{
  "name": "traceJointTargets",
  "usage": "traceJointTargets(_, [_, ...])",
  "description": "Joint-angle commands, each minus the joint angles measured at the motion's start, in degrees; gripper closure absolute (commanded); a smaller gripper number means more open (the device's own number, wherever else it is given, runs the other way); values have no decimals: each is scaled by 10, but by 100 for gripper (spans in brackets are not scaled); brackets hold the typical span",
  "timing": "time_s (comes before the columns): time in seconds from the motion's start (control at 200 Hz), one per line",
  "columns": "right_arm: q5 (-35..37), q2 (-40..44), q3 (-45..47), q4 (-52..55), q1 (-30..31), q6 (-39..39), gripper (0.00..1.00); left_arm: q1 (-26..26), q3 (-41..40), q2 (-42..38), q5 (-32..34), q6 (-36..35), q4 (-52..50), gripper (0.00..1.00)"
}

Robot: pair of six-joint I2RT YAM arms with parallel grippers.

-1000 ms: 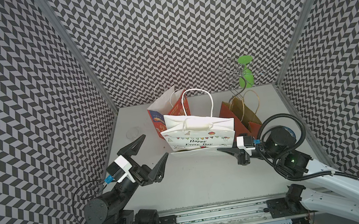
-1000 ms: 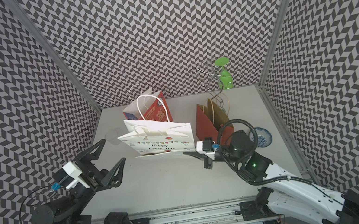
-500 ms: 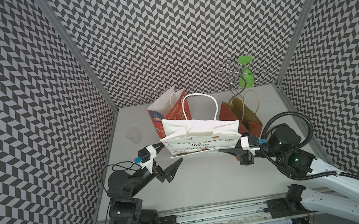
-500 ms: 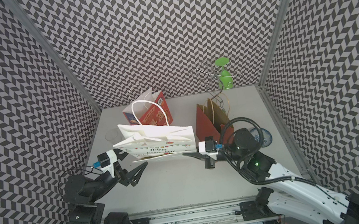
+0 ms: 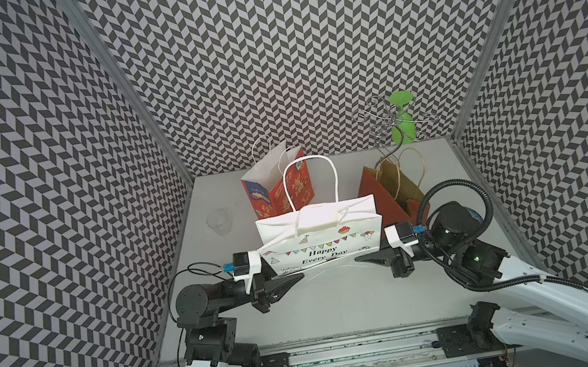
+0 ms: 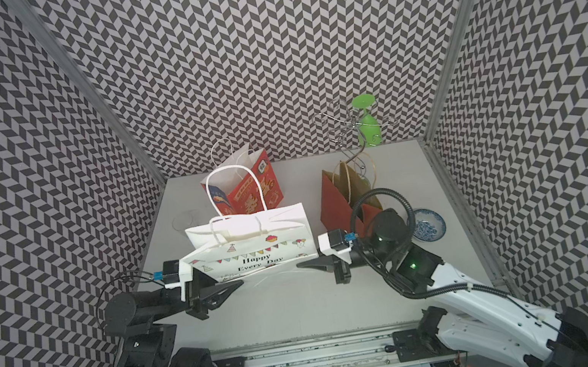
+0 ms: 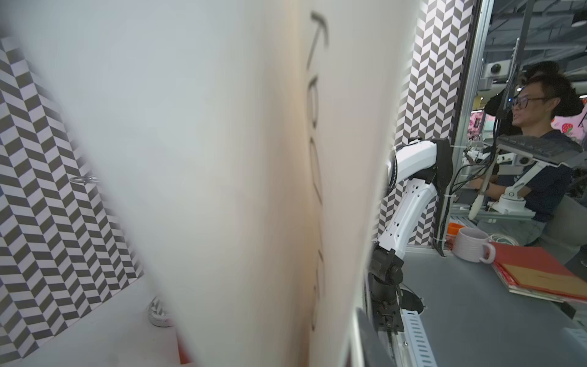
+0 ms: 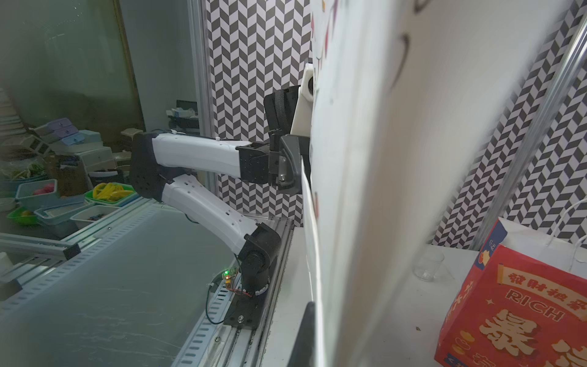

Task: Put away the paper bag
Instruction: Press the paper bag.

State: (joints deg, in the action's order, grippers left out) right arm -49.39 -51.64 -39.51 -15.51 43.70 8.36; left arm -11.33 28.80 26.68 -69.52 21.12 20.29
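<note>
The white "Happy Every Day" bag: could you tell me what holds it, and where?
The white paper bag is pinched along its lower side edges: left gripper near one corner, right gripper near the other.

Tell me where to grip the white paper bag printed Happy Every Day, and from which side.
Grip the white paper bag printed Happy Every Day at its lower side edges, coming in level from each side. It is upright, broad printed face toward the robot, so probably only those thin folded edges fit between fingers. The left gripper and right gripper pinch there now.
</note>
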Motion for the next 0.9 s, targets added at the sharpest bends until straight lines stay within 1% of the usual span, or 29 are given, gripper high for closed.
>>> traceJointTargets(0.0, [-7, -4, -7, -21, 2, -27, 100, -7, -11, 20, 20, 57, 42, 100])
traceJointTargets(0.07, [6, -2, -6, -1, 2, -30, 100, -7, -18, 16, 43, 90, 42, 100])
traceJointTargets(0.085, [9, -2, -5, 3, 2, -30, 100, -7, -19, 15, 65, 95, 40, 100])
traceJointTargets(0.115, [14, -1, -4, 9, 2, -32, 100, -8, -21, 14, 81, 116, 37, 100])
traceJointTargets(0.225, [38, 6, 7, 11, 2, -51, 100, -7, -31, 19, 97, 193, 45, 100])
traceJointTargets(0.275, [40, 9, 12, 9, 2, -59, 99, -7, -32, 23, 108, 208, 23, 100])
traceJointTargets(0.366, [46, 9, 16, 5, 2, -82, 89, -7, -35, 23, 109, 226, -3, 100])
traceJointTargets(0.391, [50, 9, 17, 4, 2, -90, 83, -7, -36, 22, 107, 229, -7, 100])
traceJointTargets(0.451, [61, 10, 19, 2, 2, -115, 64, -7, -35, 15, 101, 231, -13, 100])
traceJointTargets(0.496, [63, 11, 22, 0, 2, -129, 56, -7, -36, 8, 100, 235, -12, 100])
traceJointTargets(0.571, [51, 15, 28, -5, 2, -148, 46, -7, -36, 8, 95, 242, -3, 100])
traceJointTargets(0.651, [26, 20, 38, -12, 2, -160, 44, -7, -37, 13, 86, 256, 15, 100])
traceJointTargets(0.691, [18, 24, 45, -13, 2, -164, 45, -7, -36, 19, 83, 259, 19, 100])
traceJointTargets(0.731, [14, 27, 52, -16, 2, -168, 51, -7, -35, 24, 82, 260, 21, 100])
traceJointTargets(0.756, [15, 28, 57, -23, 2, -174, 57, -7, -35, 26, 81, 260, 23, 100])
traceJointTargets(0.806, [18, 29, 63, -34, 2, -185, 77, -7, -36, 31, 78, 260, 27, 100])
traceJointTargets(0.811, [18, 29, 63, -34, 2, -185, 77, -7, -36, 32, 77, 259, 27, 100])
traceJointTargets(0.816, [18, 30, 63, -35, 2, -186, 80, -7, -36, 32, 76, 259, 28, 100])
traceJointTargets(0.831, [19, 30, 63, -36, 2, -187, 85, -7, -37, 33, 75, 259, 28, 100])
traceJointTargets(0.896, [18, 29, 59, -35, 2, -190, 98, -7, -40, 37, 68, 258, 29, 100])
